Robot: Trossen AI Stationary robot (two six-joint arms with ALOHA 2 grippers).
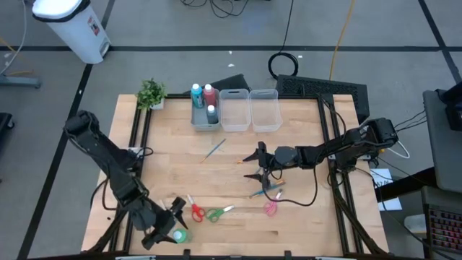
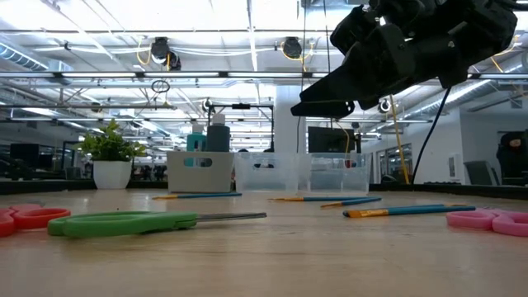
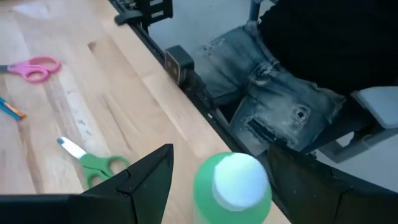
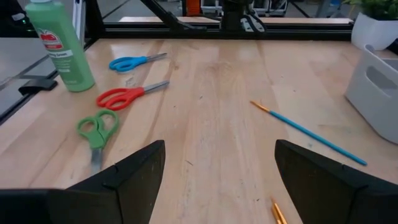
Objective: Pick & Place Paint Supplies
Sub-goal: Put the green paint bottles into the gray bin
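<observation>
The left claw [image 1: 175, 230] sits at the counter's [image 1: 303, 217] near edge, fingers spread wide on either side of the green bottle [image 1: 180, 235], not gripping it. Just beyond lie the blue scissors [image 1: 176, 203], red scissors [image 1: 195, 209] and green scissors [image 1: 216, 213]. The right claw [image 1: 258, 165] hovers mid-counter, wide open and empty, near a brush [image 1: 214, 149] and the pink scissors [image 1: 271, 208]. Three bottles [image 1: 204, 100] stand in the leftmost bin [image 1: 206, 124].
</observation>
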